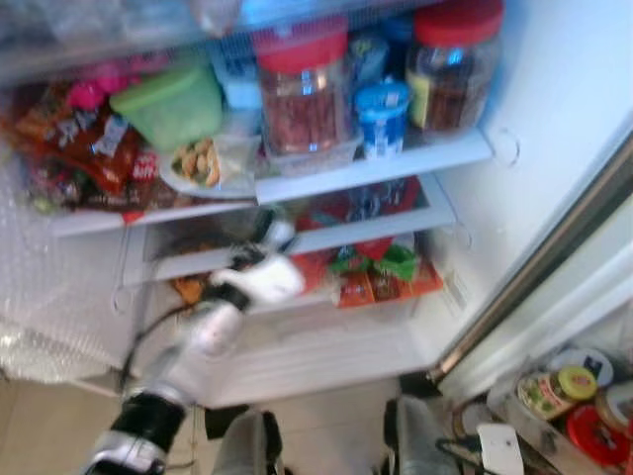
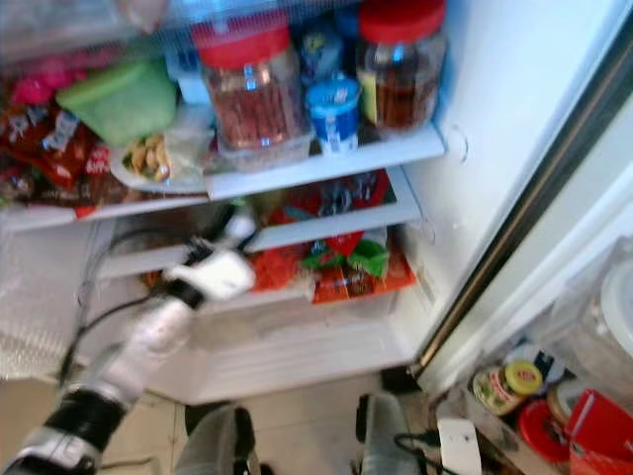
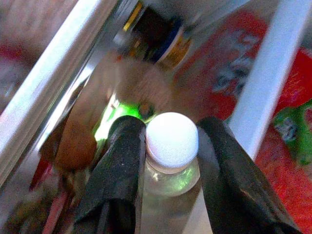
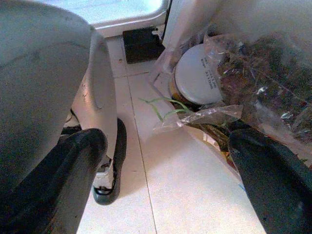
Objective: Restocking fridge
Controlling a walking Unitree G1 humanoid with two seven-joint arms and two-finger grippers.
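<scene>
So two red-lidded jars (image 1: 302, 87) of brownish stuff are kept on the fridge shelf (image 1: 371, 170). Up close, a white-capped bottle (image 3: 170, 146) is clamped by the left gripper (image 3: 168, 161) at the lower shelf, while the right gripper (image 4: 161, 180) is hung wide open over the floor (image 4: 180, 195).

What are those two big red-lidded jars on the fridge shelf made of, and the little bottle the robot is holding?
The red-lidded jars look like clear plastic or glass, since the dark contents show through; the lids seem to be matte red plastic. The bottle in the left gripper has see-through, glossy walls, likely plastic, with a smooth white cap, probably plastic too.
</scene>
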